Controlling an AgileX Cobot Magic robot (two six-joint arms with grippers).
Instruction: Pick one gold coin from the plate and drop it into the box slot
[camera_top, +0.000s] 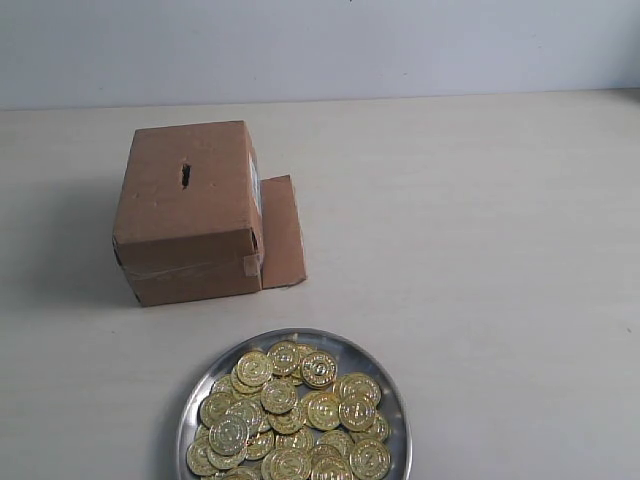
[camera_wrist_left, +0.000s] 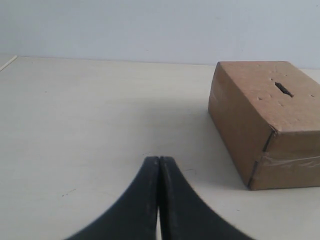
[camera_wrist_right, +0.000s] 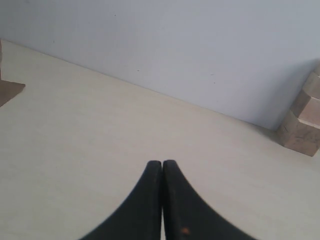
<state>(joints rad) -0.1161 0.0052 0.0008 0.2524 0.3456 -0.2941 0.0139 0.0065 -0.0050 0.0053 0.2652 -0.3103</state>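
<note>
A round silver plate (camera_top: 392, 398) heaped with several gold coins (camera_top: 290, 410) lies at the front of the table in the exterior view. Behind it to the left stands the brown cardboard box (camera_top: 190, 215) with a dark slot (camera_top: 186, 175) in its top face. Neither arm shows in the exterior view. In the left wrist view the box (camera_wrist_left: 267, 125) and its slot (camera_wrist_left: 284, 89) sit ahead and to one side of my left gripper (camera_wrist_left: 159, 159), which is shut on nothing. My right gripper (camera_wrist_right: 162, 162) is also shut and empty over bare table.
A loose cardboard flap (camera_top: 282, 232) lies flat on the table at the box's right side; its corner (camera_wrist_right: 9, 91) shows in the right wrist view. Brown cardboard boxes stand against the back wall (camera_top: 320, 45).
</note>
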